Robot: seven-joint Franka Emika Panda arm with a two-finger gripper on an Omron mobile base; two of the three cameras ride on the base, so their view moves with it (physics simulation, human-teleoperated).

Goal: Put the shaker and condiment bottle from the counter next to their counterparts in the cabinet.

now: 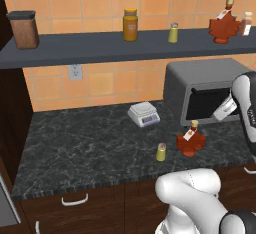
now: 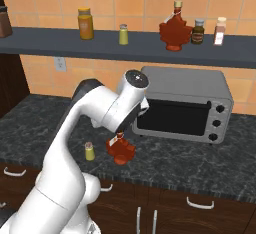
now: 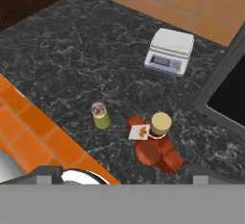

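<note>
- On the black marbled counter (image 1: pixel 75 148), near its front edge, the shaker (image 1: pixel 161 152) stands upright just left of the condiment bottle (image 1: pixel 191 141); the two sit near each other but apart.
- From the hand view, the shaker (image 3: pixel 100 116) and the condiment bottle (image 3: pixel 155 144) lie below the camera, the bottle's tan cap and white tag facing up.
- The gripper (image 3: pixel 119 170) hangs above both items with its jaws spread wide, one fingertip at each side of the view's bottom edge; it holds nothing.
- On the cabinet (image 1: pixel 100 50), a dark grey shelf across the orange tiled wall, the matching shaker (image 1: pixel 173 33) stands right of an amber jar (image 1: pixel 130 25); the matching maple-leaf bottle (image 1: pixel 223 26) stands further right, just beside a small pale bottle (image 1: pixel 245 23).
- A brown canister (image 1: pixel 23 29) occupies the shelf's left end.
- Behind the counter items, a white scale (image 1: pixel 143 114) sits left of a grey toaster oven (image 1: pixel 205 90).
- In the right base view, the arm (image 2: pixel 100 115) bends over the counter bottle (image 2: pixel 120 149).
</note>
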